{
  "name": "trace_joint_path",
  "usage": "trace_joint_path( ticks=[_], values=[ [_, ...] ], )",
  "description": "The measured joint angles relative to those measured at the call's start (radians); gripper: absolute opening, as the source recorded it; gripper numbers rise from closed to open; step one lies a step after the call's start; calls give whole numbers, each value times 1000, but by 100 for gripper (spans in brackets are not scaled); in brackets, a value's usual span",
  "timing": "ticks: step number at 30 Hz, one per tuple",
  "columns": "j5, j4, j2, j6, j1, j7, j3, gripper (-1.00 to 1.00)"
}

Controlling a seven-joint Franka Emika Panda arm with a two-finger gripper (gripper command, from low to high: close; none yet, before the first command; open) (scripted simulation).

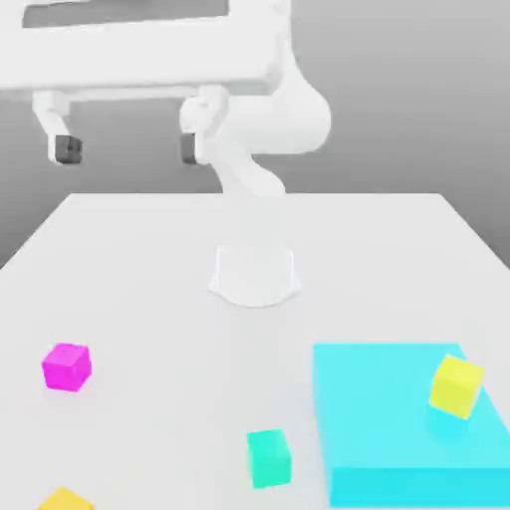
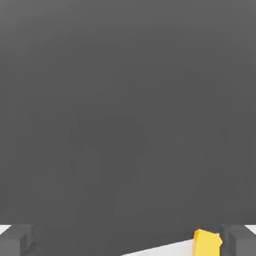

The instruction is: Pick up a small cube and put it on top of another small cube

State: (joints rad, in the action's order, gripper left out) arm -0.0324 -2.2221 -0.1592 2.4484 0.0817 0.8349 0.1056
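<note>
- I see a magenta small cube [image 1: 67,367].
- A teal-green small cube [image 1: 269,458].
- Two yellow small cubes [image 1: 456,385] [image 1: 66,500].
- A cyan flat block [image 1: 393,438].
- My white bench [image 1: 149,299].
- The white arm's tool [image 1: 126,147] has dark grey fingertips [image 1: 68,149].

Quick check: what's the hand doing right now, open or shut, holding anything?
Hand: open, fingers spread wide, holding nothing; raised high above the table, away from the cubes.
</note>
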Motion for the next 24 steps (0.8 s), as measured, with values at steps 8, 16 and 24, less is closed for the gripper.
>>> trace_joint_path(
  ticks=[8,16,24],
  values=[
    [-45,36,291,66,60,-6,32,0],
    [-93,72,584,136,120,-13,49,0],
    [-127,107,748,247,151,-35,18,-100]
  ],
)
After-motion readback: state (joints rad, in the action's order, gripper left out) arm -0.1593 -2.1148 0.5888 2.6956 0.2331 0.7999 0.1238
